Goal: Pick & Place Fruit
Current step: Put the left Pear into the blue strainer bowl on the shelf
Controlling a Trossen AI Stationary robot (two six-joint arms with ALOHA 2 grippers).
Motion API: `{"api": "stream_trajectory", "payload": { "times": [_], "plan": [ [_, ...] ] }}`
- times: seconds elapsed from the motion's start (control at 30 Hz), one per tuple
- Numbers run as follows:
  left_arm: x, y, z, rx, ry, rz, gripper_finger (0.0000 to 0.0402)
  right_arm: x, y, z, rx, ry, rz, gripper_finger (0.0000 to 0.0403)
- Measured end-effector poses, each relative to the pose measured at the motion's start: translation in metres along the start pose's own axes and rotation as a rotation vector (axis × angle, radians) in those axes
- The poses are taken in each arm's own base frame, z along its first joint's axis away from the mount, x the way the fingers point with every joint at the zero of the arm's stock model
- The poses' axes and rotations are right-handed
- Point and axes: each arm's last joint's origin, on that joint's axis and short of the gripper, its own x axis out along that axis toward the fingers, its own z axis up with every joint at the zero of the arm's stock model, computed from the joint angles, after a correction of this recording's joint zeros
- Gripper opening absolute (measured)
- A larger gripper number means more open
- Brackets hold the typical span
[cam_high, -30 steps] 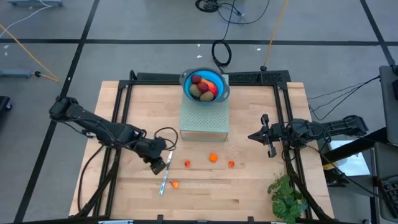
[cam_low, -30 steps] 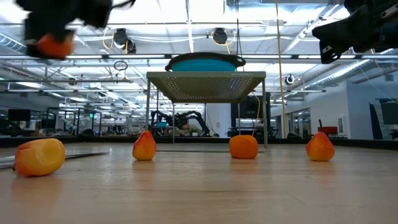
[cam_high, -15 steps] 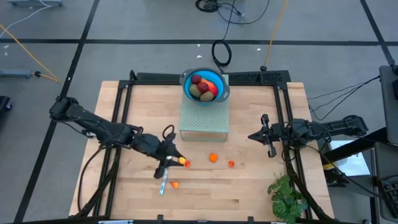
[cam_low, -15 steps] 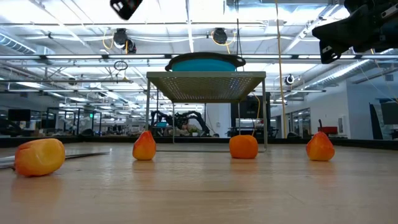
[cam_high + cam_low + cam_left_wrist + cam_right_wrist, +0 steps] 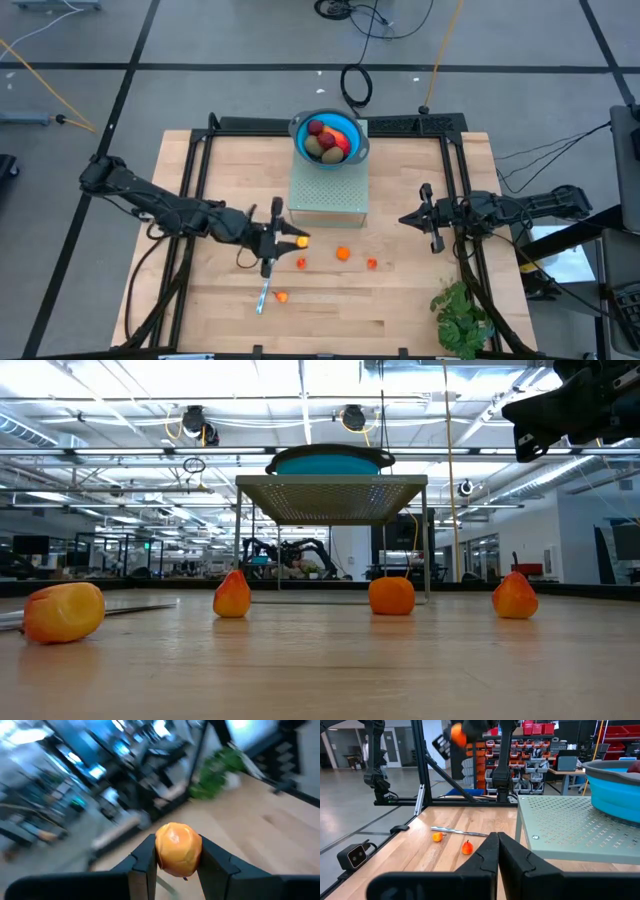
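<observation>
Orange fruit (image 5: 178, 848) clamped in left pincer (image 5: 290, 240), unseen in low view

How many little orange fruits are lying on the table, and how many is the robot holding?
Orange fruits lying on the table: 4
Orange fruit held in the left gripper: 1
Total: 5
</observation>
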Motion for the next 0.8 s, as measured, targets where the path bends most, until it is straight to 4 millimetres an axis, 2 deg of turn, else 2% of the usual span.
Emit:
{"api": "stream_trajectory", "payload": {
  "times": [0.2, 0.47, 0.63, 0.8],
  "plan": [
    [-0.002, 0.011, 0.015, 0.075, -0.131, 0.139, 0.0104, 0.000, 0.000, 0.000, 0.000, 0.000, 0.000, 0.0000],
    [-0.003, 0.012, 0.018, 0.051, -0.157, 0.155, 0.0104, 0.000, 0.000, 0.000, 0.000, 0.000, 0.003, 0.0000],
    [-0.004, 0.024, 0.022, -0.055, -0.230, 0.228, 0.0104, 0.000, 0.000, 0.000, 0.000, 0.000, 0.003, 0.0000],
    [-0.007, 0.044, 0.025, -0.291, -0.315, 0.398, 0.0104, 0.000, 0.000, 0.000, 0.000, 0.000, 0.004, 0.0000]
  ]
}}
